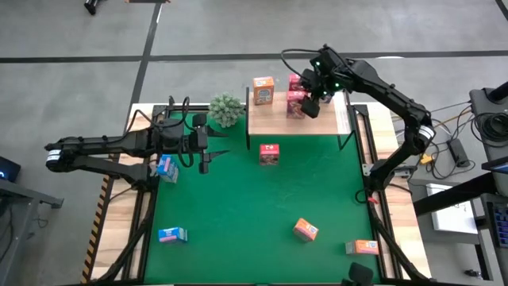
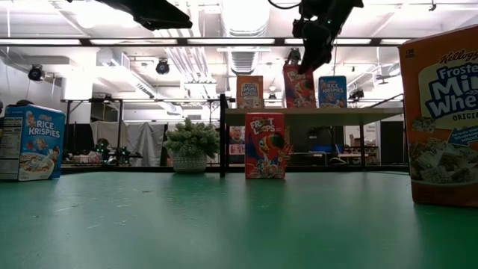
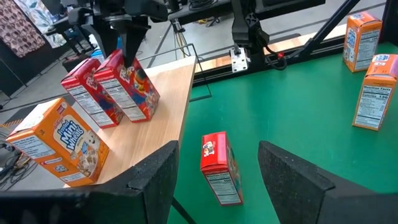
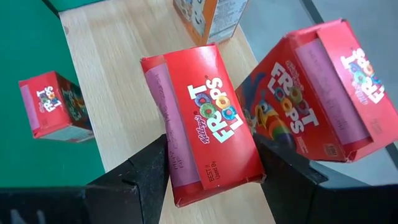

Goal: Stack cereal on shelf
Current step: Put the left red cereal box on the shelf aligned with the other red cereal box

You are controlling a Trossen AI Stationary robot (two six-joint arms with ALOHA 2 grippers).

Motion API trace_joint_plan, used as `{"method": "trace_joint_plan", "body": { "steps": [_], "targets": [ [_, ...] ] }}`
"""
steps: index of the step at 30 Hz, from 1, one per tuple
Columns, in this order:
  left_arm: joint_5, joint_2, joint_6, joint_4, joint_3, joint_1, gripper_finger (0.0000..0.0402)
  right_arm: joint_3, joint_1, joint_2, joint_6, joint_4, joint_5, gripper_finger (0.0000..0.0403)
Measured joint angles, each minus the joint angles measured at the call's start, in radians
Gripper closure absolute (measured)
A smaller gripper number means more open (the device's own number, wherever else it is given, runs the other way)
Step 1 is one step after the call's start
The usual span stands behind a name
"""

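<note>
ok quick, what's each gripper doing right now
left gripper: open, empty, over the table.
right gripper: closed on a red box, at the shelf.

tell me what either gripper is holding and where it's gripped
The right gripper holds a red cereal box by its two broad faces near one end, over the shelf. The left gripper is open and empty.

The high view looks down at a slant on the whole green surface. The low view sits at surface level, facing the shelf and room. The left wrist view looks across at the shelf; the right wrist view hangs close above it.
</note>
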Motion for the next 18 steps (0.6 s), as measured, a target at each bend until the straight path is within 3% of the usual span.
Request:
{"method": "trace_joint_plan", "body": {
  "steps": [18],
  "targets": [
    [0.000,0.000,0.000,0.000,0.000,0.000,0.0198,-0.008,0.000,0.003,-0.042,0.006,0.002,0.0195]
  ]
}}
